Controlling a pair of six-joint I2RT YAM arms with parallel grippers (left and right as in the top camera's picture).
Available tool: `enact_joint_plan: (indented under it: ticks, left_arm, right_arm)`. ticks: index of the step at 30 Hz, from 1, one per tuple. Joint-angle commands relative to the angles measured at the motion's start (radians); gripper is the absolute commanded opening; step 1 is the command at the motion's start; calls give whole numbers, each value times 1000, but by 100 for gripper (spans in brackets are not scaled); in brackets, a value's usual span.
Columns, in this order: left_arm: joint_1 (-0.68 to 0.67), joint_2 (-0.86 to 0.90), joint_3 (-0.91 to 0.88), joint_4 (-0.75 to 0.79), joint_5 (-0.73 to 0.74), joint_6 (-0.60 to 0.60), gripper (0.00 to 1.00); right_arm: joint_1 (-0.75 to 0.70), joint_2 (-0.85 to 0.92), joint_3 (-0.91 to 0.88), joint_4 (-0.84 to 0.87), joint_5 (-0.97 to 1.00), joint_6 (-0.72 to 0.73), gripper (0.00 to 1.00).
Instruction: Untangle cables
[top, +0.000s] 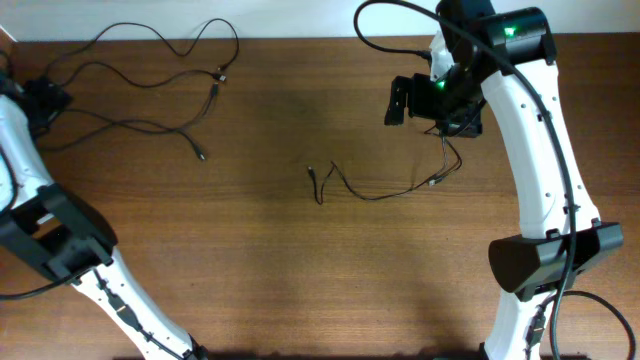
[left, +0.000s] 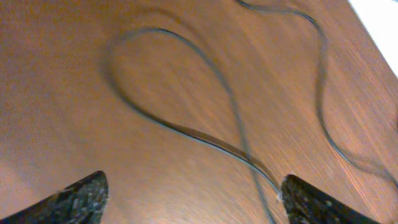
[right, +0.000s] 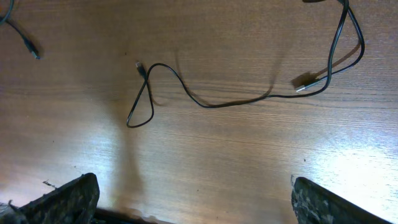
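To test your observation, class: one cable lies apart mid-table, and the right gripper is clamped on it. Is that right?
Not quite. The right wrist view shows the right gripper open and empty. The cable does lie apart on the table, beyond its fingertips.

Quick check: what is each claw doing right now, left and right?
Left claw: open, holding nothing.
Right claw: open, holding nothing.
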Motion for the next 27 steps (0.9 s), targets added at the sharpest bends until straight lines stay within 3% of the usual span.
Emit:
enact_joint_plan:
  ticks: [1,4,7,8,14,27]
  left_arm:
    - [-97,5,-1,-8,93,85,84]
    - [-182,13,-1,0,91,85,66]
    - [-261,36,-1,7,-3,85,11]
    - [-285,50,-1,11,-49,85,0]
    - [-389,135,-1,95,-80,85,0]
    - [-460,232,-1,155,-19,85,0]
  right_arm:
    - [2,-39,-3,-3,-5,8,98]
    - [2,-39,-3,-3,-5,8,98]
    - [2,-39,-3,-3,-5,8,98]
    - [2,-39,-3,-3,-5,8,98]
    - [2,-39,-3,-3,-5,8,98]
    - [2,-39,-3,-3,-5,8,98]
